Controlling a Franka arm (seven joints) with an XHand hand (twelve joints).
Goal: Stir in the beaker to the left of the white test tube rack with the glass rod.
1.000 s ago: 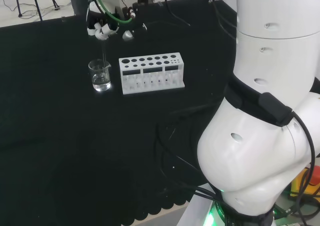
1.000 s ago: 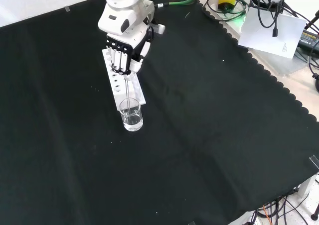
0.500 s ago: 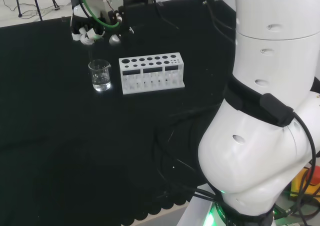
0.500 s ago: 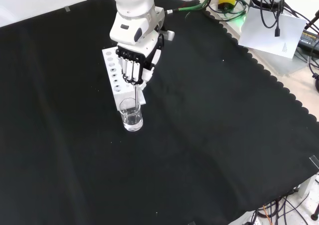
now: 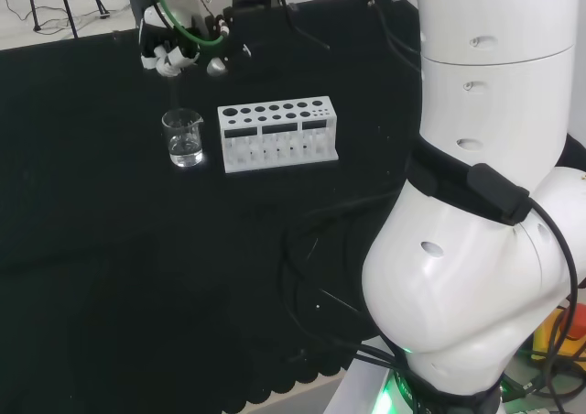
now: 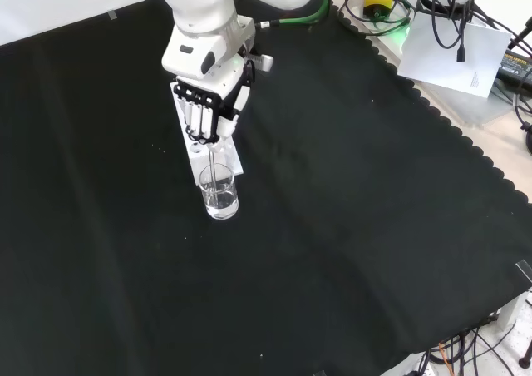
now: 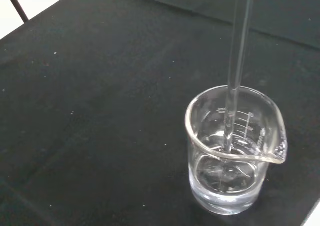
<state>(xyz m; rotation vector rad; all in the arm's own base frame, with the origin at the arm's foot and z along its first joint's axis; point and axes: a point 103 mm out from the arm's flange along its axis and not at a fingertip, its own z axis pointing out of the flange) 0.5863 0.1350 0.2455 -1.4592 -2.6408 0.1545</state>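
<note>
Fingers (image 6: 204,120) curled round glass rod (image 7: 236,71), clear beaker (image 7: 233,148)

robot hand (image 6: 205,110) hanging fingers-down (curled, pinching), white arm above

A black-clothed worktop (image 6: 349,226) carries a beaker (image 6: 219,193) just beside a white rack (image 5: 278,136).

A robotics lab: cloth-covered bench (image 6: 349,226), test tube rack (image 5: 277,135), glass beaker (image 5: 183,137), trailing cables (image 6: 453,14).
</note>
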